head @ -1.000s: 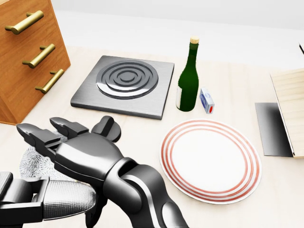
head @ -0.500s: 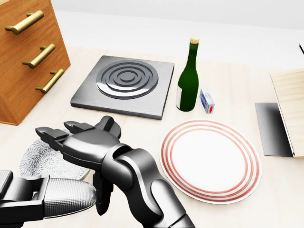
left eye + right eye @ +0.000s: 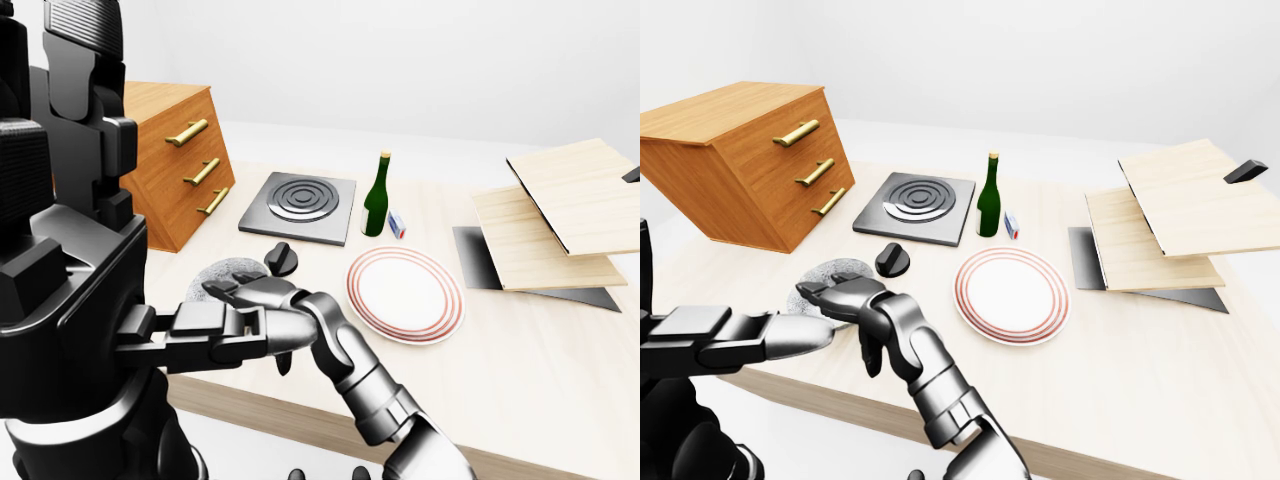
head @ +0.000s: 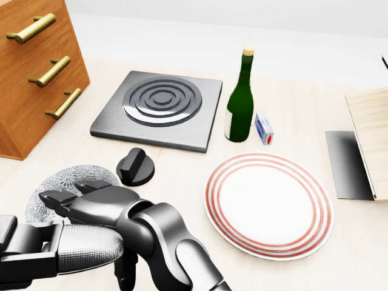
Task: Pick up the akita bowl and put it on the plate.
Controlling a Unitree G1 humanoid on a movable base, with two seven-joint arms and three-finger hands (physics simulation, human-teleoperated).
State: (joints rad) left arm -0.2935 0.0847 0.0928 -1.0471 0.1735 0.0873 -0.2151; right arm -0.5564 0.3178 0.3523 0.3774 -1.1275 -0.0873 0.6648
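Akita bowl [image 4: 82,174] sits on the table [image 4: 182,167] at lower left of the head view, grey-white speckled pattern, upright, just left of a black knob [image 4: 136,166] and below the wooden drawer cabinet [image 4: 30,73]. The bowl is not on the plate [image 4: 270,206]: the red-ringed plate is empty, well apart to the right. Right robot hand [image 4: 102,209] reaches across from the bottom edge and hovers over the bowl's near rim, fingers [image 4: 57,199] spread out flat, not wrapped round it; can't tell if they touch it. Left thumb [image 4: 73,251] comes in from the left below that hand; the left robot hand is in view at the left, close to the camera, state can't be told. Further up: hotplate [image 4: 159,108], green bottle [image 4: 239,106], small box [image 4: 264,128]. Wooden boards [image 3: 560,215] lie at right
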